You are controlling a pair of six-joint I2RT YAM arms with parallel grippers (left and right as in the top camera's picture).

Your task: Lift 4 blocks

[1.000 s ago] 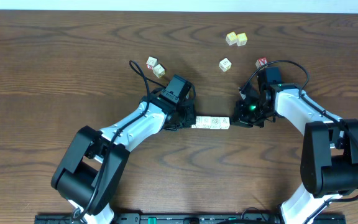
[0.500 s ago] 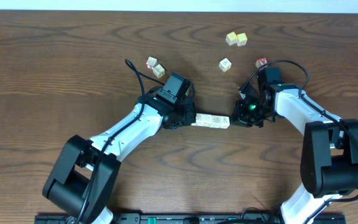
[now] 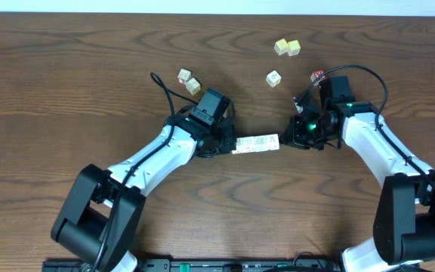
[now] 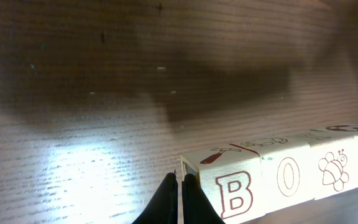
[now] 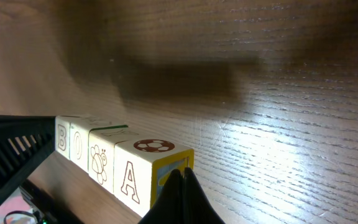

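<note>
The four blocks [image 3: 257, 143] form one row, face against face. The row seems to hang a little above the table [image 3: 66, 83]; I judge this from its shadow, which lies apart from it on the wood. Nothing really clasps the blocks. The left gripper [image 4: 179, 194] has its fingers pressed together and pushes with the tips on the end block with the letter B. The right gripper [image 5: 180, 186], also fully closed, pushes on the other end, on the block with the letter A. So the row is carried only by pressure from its two ends.

Here it can go wrong, I think. If one arm gives way outward even a little, the pressure is lost and all four blocks fall. If the two tips come off one line, the row can buckle at a middle joint and throw out the O block or the bee block. The tips touch only a small part of each end face, so an end block could also turn around them.

The table is dark brown wood with strong grain, shining under the wrist lights. On the far side of the row, well apart from it, lie loose cubes: two yellow cubes [image 3: 287, 47], a cube with a red letter [image 3: 318, 75], one pale cube [image 3: 274, 78] and two more cubes [image 3: 185, 75]. Beyond those, a pale strip [image 3: 217, 6], perhaps a wall, runs along the table's edge.
</note>
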